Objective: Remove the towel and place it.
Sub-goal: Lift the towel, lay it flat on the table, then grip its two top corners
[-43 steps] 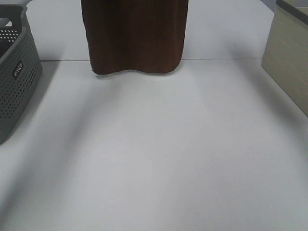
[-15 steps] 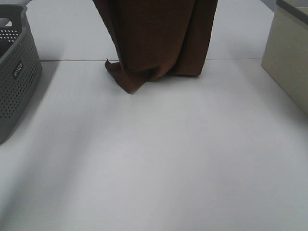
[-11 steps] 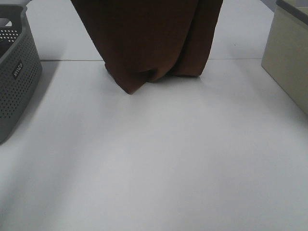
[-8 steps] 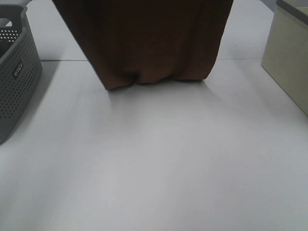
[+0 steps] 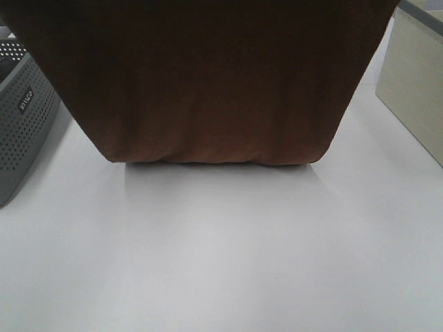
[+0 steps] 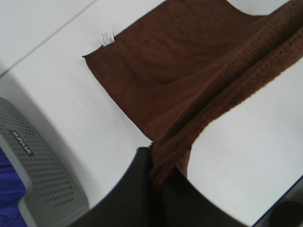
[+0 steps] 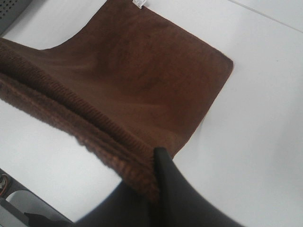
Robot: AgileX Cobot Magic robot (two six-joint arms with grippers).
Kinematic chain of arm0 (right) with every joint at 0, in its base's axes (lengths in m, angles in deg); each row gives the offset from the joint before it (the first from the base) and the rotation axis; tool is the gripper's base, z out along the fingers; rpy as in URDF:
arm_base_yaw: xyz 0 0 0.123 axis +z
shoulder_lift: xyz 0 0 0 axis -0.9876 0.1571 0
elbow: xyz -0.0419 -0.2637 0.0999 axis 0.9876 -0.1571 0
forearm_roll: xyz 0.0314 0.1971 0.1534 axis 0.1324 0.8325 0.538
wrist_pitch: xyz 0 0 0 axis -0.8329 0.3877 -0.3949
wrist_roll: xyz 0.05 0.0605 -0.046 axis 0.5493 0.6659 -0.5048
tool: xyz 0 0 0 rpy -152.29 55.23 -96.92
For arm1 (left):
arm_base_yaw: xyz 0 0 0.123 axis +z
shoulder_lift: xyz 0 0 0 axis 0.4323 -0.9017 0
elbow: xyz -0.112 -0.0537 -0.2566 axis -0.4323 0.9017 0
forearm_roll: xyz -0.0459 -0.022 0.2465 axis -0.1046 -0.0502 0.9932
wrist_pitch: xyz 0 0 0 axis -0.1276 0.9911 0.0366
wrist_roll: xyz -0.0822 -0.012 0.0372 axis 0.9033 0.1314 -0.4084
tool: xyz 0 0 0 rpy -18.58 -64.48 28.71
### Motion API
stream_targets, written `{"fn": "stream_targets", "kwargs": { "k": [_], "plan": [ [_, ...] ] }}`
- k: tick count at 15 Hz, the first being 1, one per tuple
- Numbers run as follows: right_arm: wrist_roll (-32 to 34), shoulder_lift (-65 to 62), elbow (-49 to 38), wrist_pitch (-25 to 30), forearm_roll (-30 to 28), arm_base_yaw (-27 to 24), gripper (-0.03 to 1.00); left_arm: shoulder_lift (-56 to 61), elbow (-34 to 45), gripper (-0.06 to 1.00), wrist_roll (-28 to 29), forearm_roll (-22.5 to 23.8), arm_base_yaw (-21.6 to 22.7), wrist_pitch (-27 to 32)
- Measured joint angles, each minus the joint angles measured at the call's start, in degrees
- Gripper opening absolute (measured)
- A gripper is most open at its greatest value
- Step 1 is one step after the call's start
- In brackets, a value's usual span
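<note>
A wide, dark reddish-brown terry towel (image 5: 208, 83) fills the upper half of the high view. It hangs as a broad sheet, and its lower fold meets the white table (image 5: 221, 263). It sits between a grey perforated basket (image 5: 21, 131) at the left edge and a beige box (image 5: 415, 90) at the right edge. The towel's left side overlaps the basket in this view; whether they touch cannot be told.

The left gripper (image 6: 158, 172) is clenched on one near corner of the towel, with the thick ribbed hem bunched between its dark fingers. The right gripper (image 7: 154, 182) is likewise clamped on the other near corner. The hem runs taut between them, raised above the table, while the far part of the cloth lies flat on the table.

A small white tag (image 6: 108, 38) is sewn at one far corner, on the basket's side. It carries tiny grey print that is too small to read. The right wrist view shows the same tag at the frame edge, cut off.

The basket's wall bears a small dark label (image 5: 25, 97) with white capital letters. They are too blurred to read with confidence. Something blue (image 6: 7, 189) shows inside the basket.
</note>
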Motion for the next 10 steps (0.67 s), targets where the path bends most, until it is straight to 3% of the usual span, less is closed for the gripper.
{"fn": "stream_targets", "kwargs": {
  "k": [2, 8, 10],
  "plan": [
    [0.0, -4.9, -7.9, -0.2, 0.1, 0.0, 0.01, 2.6, 7.3, 0.00, -2.0, -4.4, 0.0, -0.2],
    [0.0, -11.5, -22.1, -0.3, 3.6, 0.0, 0.01, 7.1, 21.1, 0.00, -3.1, -9.2, 0.0, -0.4],
    [0.0, -12.9, -26.9, -0.4, 4.4, 0.0, 0.01, 7.1, 26.7, 0.00, -3.8, -10.0, -2.2, -0.5]
  ]
}}
